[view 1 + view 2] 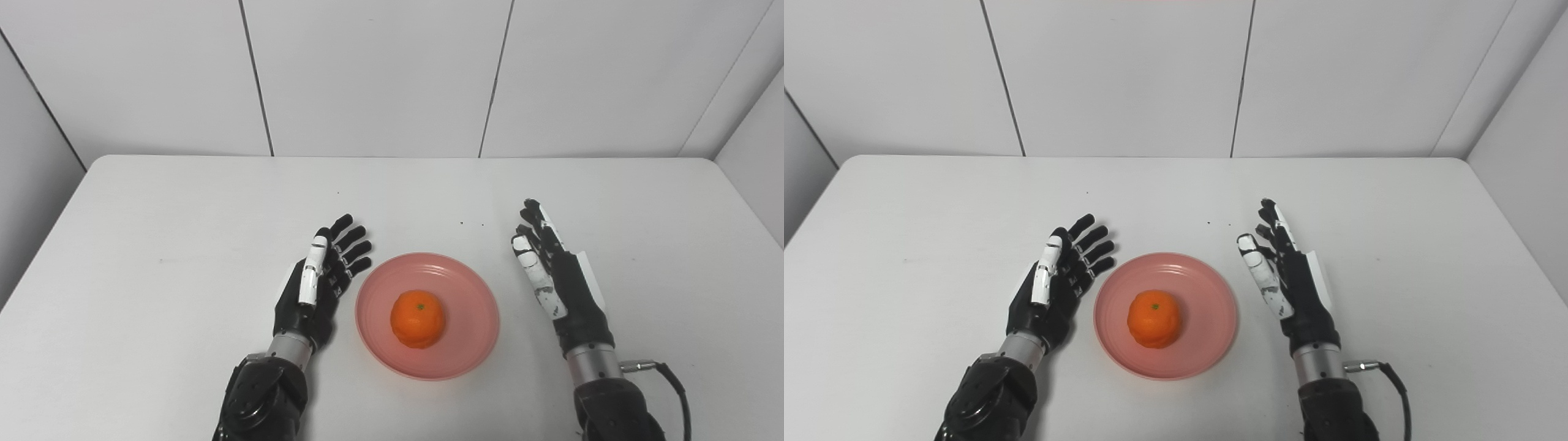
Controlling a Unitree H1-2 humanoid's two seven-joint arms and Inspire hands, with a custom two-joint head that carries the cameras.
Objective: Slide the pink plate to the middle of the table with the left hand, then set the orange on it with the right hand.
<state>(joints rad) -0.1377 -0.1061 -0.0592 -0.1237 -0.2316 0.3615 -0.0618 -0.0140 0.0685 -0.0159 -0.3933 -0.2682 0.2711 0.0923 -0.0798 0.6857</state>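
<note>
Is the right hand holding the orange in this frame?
No: the orange sits on the pink plate, and the right hand is open beside it.

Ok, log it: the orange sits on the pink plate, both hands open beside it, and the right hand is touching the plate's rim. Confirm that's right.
Not quite: the right hand is clear of the pink plate, with bare table between them in the left eye view. The rest holds: the orange sits on the plate, and the left hand is open too.

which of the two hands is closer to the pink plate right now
The left hand: its fingertips nearly reach the pink plate rim, while the right hand stands apart with bare table between. Both are open; the orange sits on the plate.
</note>
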